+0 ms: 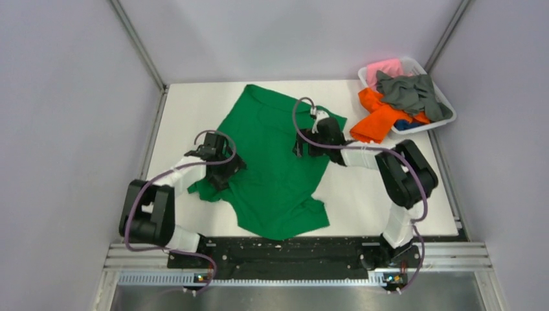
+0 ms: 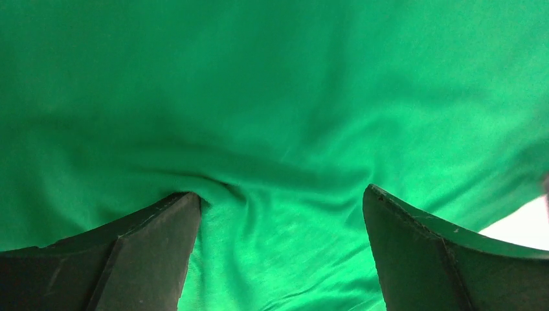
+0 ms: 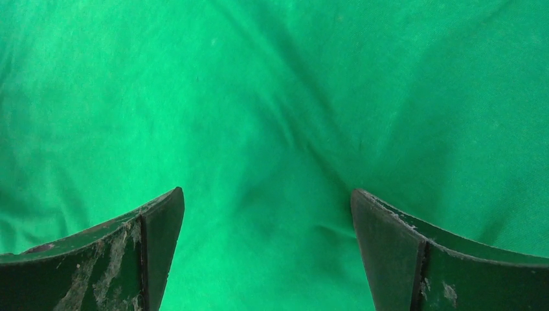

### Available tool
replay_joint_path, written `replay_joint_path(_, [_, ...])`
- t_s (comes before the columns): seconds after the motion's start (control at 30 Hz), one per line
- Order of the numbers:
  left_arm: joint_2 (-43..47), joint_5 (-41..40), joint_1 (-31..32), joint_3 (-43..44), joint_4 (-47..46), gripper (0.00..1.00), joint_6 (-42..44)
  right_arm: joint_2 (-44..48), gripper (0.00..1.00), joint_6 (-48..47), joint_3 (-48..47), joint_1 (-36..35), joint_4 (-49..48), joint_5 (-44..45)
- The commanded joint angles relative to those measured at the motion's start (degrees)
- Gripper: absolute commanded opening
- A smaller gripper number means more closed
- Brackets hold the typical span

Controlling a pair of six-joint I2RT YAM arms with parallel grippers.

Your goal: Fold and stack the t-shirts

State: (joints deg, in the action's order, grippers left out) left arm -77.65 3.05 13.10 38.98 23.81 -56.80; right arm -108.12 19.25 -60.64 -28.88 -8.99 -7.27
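Observation:
A bright green t-shirt lies spread and wrinkled on the white table, collar toward the front. My left gripper is open, its fingers pressing down on the shirt's left side, which fills the left wrist view. My right gripper is open over the shirt's right side, its fingers down on the cloth, which fills the right wrist view. An orange t-shirt, a dark grey one, a pink one and a bit of blue lie in the basket.
A white plastic basket stands at the back right corner of the white table, with the orange shirt hanging over its front edge. Grey walls close in the sides and back.

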Motion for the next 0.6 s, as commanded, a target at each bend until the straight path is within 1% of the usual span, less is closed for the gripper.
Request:
replay_joint_path(0.0, [-16.06, -6.48, -2.11, 11.05, 1.21, 0.99, 3.27, 7.40, 0.99, 5.81, 11.93, -2.25, -1.19, 0.45])
replay_joint_path(0.1, [-27.44, -1.10, -3.25, 23.02, 5.15, 0.99, 5.85, 12.15, 0.99, 9.32, 17.66, -4.18, -2.40, 3.68])
replay_joint_path(0.17, [-34.58, -0.58, -3.19, 32.06, 7.35, 0.99, 7.13, 14.55, 0.99, 12.42, 21.77, -5.19, -6.94, 2.94])
replay_joint_path(0.23, [-42.33, -0.97, -3.26, 43.88, 12.81, 0.99, 8.43, 15.65, 0.99, 15.40, 24.92, -5.92, -11.44, 0.34])
replay_joint_path(0.3, [-51.33, -0.28, -3.26, 57.45, 18.61, 0.99, 10.68, 15.86, 0.99, 17.54, 26.72, -6.80, -15.12, -0.62])
replay_joint_path(0.33, [-55.19, -0.10, -3.26, 64.35, 20.52, 0.99, 11.92, 15.70, 0.99, 17.28, 26.43, -7.49, -15.96, -0.55])
replay_joint_path(0.37, [-58.98, 0.77, -3.26, 73.03, 21.96, 0.99, 13.10, 15.48, 0.99, 16.51, 25.38, -8.03, -15.87, 0.20])
replay_joint_path(0.43, [-65.75, 3.15, -3.32, 84.49, 24.16, 0.99, 14.36, 13.51, 0.99, 14.22, 21.87, -8.90, -13.21, 1.88])
replay_joint_path(0.5, [-71.10, 5.55, -3.41, 92.35, 23.14, 0.99, 14.73, 11.28, 0.99, 12.81, 19.04, -9.08, -11.67, 2.97])
replay_joint_path(0.57, [-74.33, 8.23, -3.50, 95.97, 19.32, 0.99, 14.61, 9.16, 0.99, 12.06, 17.31, -9.10, -12.34, 3.23])
